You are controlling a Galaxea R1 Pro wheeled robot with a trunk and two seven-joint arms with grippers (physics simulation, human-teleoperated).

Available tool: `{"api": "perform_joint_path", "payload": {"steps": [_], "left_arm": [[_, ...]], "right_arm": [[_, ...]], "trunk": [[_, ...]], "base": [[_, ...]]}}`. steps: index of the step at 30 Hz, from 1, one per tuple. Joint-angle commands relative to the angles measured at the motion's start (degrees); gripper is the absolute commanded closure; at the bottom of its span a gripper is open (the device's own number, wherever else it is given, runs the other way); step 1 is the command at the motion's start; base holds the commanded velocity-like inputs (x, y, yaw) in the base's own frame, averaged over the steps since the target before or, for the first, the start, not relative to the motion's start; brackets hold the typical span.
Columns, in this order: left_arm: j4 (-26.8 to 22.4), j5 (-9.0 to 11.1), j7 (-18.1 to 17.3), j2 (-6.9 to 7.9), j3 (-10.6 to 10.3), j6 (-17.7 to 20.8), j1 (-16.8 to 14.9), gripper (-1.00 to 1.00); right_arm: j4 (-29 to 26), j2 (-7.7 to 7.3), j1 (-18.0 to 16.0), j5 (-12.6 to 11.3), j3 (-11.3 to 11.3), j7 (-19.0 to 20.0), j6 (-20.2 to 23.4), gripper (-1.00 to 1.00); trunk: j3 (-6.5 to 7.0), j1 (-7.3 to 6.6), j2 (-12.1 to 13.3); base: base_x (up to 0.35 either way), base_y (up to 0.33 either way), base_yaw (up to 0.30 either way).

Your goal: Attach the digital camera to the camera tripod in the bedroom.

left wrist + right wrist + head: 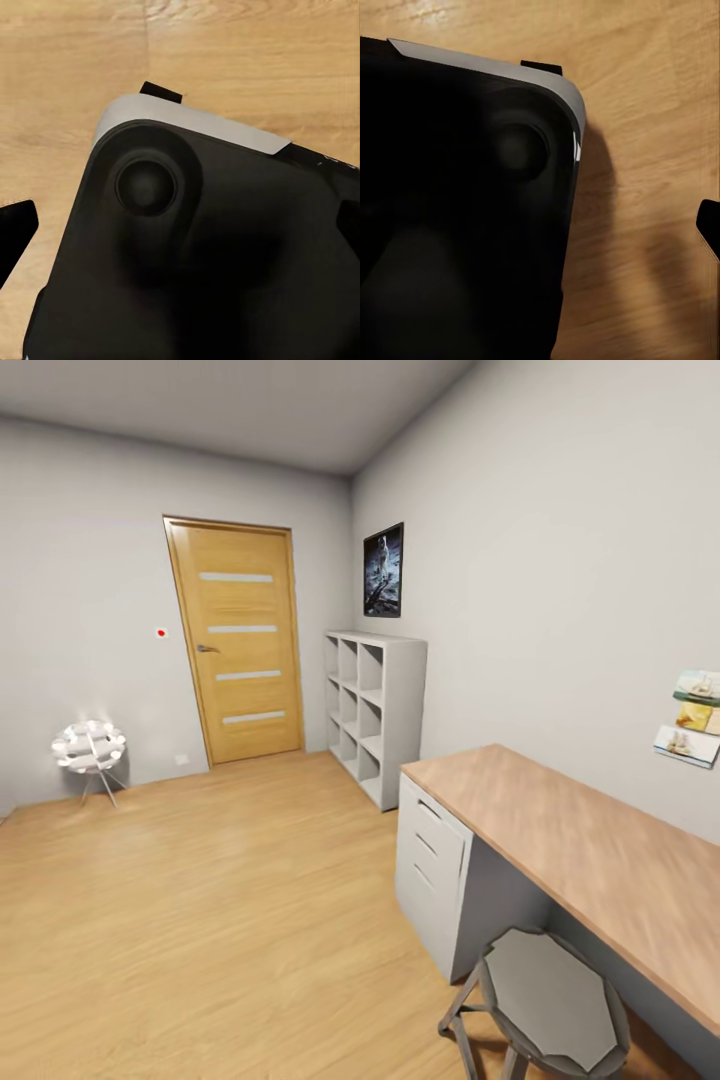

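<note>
Light wood plank floor (200,900) across the bedroom, wide and bare between the wooden door (238,640) on the far wall and the wood-topped desk (590,860). White walls (560,560) all round. Desk along the right-hand wall, its white drawer unit (432,860) facing the open floor, its near end cut off at the frame edge. White cube shelving (375,700) just beyond the desk, against the same wall, nearer the door. Grey stool (550,1000) tucked at the desk's near side, legs partly cut off. Astronaut picture (384,570) above the shelving. Small round white lamp (90,748) on thin legs, left of the door, well apart from the desk. Postcards (692,730) pinned above the desk. Red dot (161,632) on the wall left of the door, too small to make out.

In the wrist views, black robot base with a grey rim (195,247) (465,210) over the floor planks; dark finger tips at the frame edges, grip state impossible to tell.
</note>
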Motion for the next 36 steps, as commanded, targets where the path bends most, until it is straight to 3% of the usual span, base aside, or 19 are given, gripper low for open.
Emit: {"api": "perform_joint_path", "payload": {"steps": [1,17,36], "left_arm": [[0.0,-0.1,0.1,-0.03,0.4,-0.1,0.0,-1.00],[0.0,-0.1,0.1,-0.11,0.4,-0.2,0.0,-1.00],[0.0,-0.1,0.1,-0.12,0.4,-0.1,0.0,-1.00]], "right_arm": [[0.0,-0.01,0.0,0.5,0.0,0.0,-0.2,-1.00],[0.0,-0.01,0.0,0.5,0.0,0.0,-0.2,-1.00],[0.0,0.06,0.0,0.5,0.0,0.0,-0.1,-1.00]], "trunk": [[-0.04,0.00,0.0],[-0.04,0.00,0.0],[-0.04,0.00,0.0]], "base": [[0.000,0.000,0.268],[0.000,0.000,0.249],[0.000,0.000,0.021]]}}
